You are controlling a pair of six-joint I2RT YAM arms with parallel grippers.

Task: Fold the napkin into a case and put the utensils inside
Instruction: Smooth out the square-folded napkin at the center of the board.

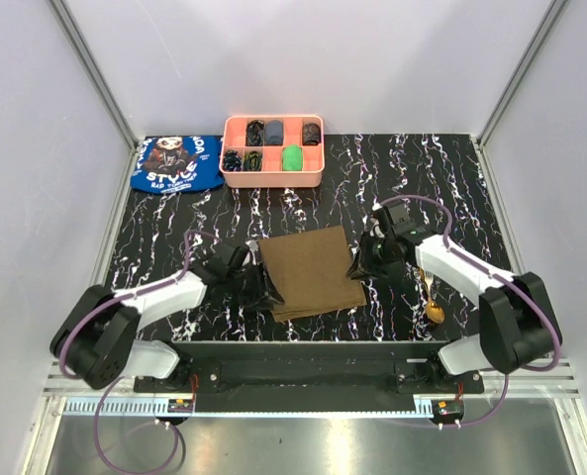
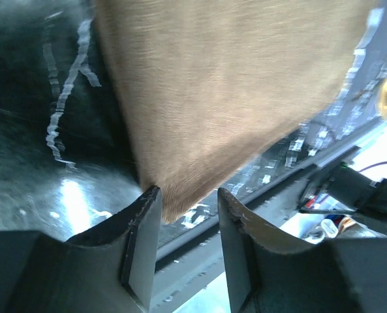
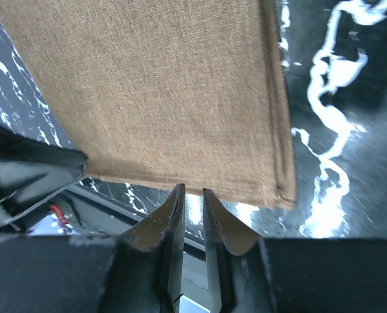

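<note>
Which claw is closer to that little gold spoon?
Right. The right gripper is at the napkin's edge beside the spoon; the left gripper is across the napkin.

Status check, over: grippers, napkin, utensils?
Left gripper open astride napkin corner. Right gripper nearly shut at its edge. Utensils on table beside right arm. Nothing blocking.

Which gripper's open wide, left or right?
The left gripper: fingers well apart, a corner of the napkin between them. On the right gripper only a thin slit shows, at the napkin's edge.
</note>
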